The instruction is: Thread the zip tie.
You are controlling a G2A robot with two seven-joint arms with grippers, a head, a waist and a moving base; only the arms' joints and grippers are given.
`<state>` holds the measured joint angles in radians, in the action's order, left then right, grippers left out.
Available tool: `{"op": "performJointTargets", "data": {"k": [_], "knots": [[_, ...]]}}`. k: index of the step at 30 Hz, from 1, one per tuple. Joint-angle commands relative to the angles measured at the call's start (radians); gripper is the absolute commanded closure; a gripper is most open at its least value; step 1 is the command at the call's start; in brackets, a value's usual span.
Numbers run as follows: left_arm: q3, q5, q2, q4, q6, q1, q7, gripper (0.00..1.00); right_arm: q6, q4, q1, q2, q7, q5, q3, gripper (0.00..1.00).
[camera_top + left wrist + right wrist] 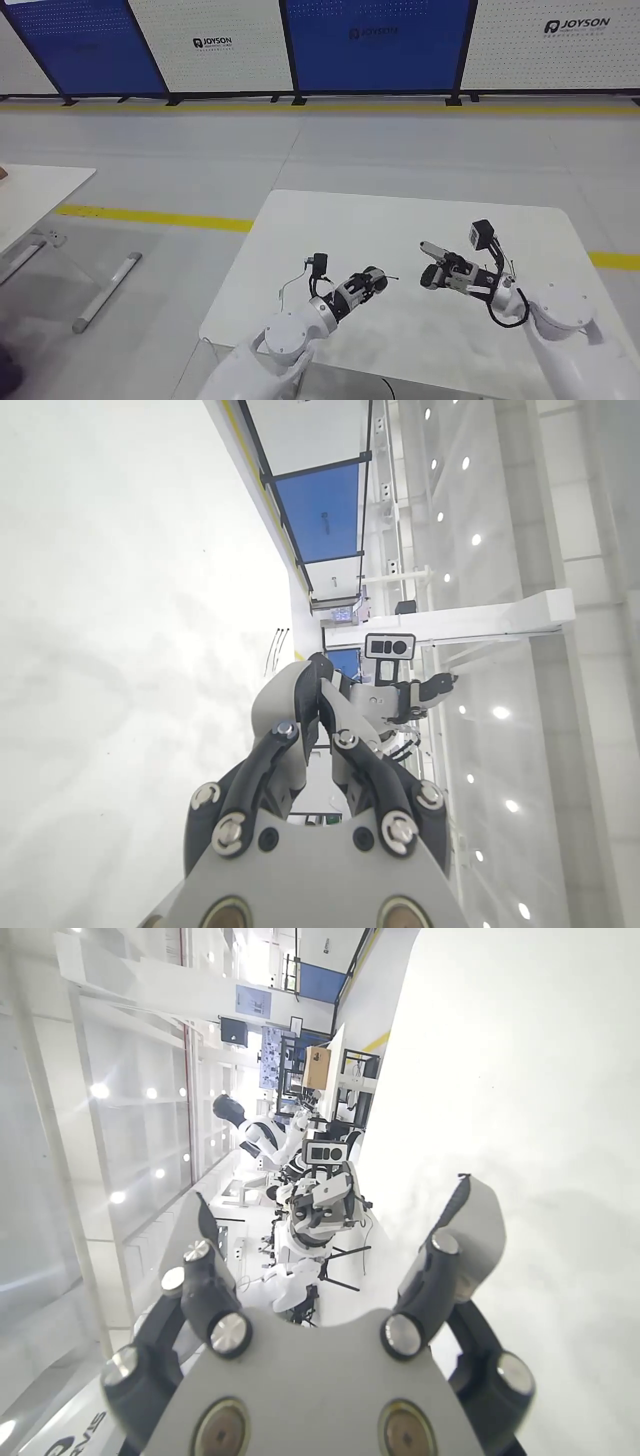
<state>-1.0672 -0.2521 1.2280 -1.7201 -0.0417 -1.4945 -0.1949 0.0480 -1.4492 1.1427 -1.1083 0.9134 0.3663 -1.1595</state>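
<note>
The left gripper (pixel 317 672) has its jaws squeezed together; whether they hold anything cannot be told. Thin zip ties (pixel 276 647) lie on the table (pixel 125 600) just past its tips. The right gripper (pixel 335 1210) gapes wide. The loose ties are flat and bunched, so they could slip away, or two could get pinched.

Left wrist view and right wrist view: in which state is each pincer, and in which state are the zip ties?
left pincer, shut; whether it holds anything cannot be told.
right pincer, open wide, empty.
zip ties, straight, unthreaded, lying loose on the table; whether there is also one in the left pincer cannot be told.
</note>
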Motion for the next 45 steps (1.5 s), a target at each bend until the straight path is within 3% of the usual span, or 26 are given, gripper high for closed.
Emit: {"op": "performJointTargets", "data": {"k": [1,7,10,15,18,20,22,24,26,45], "knots": [[0.000,0.000,0.000,0.000,0.000,0.000,0.000,1.00,0.000,0.000,0.000,0.000,0.000,-0.001,0.000,0.00],[0.000,0.000,0.000,0.000,0.000,0.000,0.000,1.00,0.004,-0.022,0.000,0.005,0.033,-0.050,0.006,0.00],[0.000,0.000,0.000,0.000,0.000,0.000,0.000,1.00,0.024,-0.053,-0.008,0.023,0.131,-0.054,-0.057,0.00],[0.000,0.000,0.000,0.000,0.000,0.000,0.000,1.00,0.153,-0.096,-0.058,0.069,0.313,-0.145,-0.209,0.00],[0.000,0.000,0.000,0.000,0.000,0.000,0.000,1.00,0.215,-0.070,-0.113,0.087,0.408,-0.208,-0.237,0.00],[0.000,0.000,0.000,0.000,0.000,0.000,0.000,1.00,0.243,-0.039,-0.151,0.095,0.416,-0.308,-0.221,0.00],[0.000,0.000,0.000,0.000,0.000,0.000,0.000,1.00,0.283,-0.006,-0.195,0.099,0.398,-0.464,-0.160,0.00],[0.000,0.000,0.000,0.000,0.000,0.000,0.000,1.00,0.290,0.028,-0.224,0.093,0.392,-0.503,-0.106,0.00],[0.000,0.000,0.000,0.000,0.000,0.000,0.000,1.00,0.281,0.068,-0.247,0.084,0.355,-0.497,-0.069,0.00],[0.000,0.000,0.000,0.000,0.000,0.000,0.000,1.00,0.281,0.068,-0.247,0.084,0.355,-0.497,-0.069,0.00]]}}
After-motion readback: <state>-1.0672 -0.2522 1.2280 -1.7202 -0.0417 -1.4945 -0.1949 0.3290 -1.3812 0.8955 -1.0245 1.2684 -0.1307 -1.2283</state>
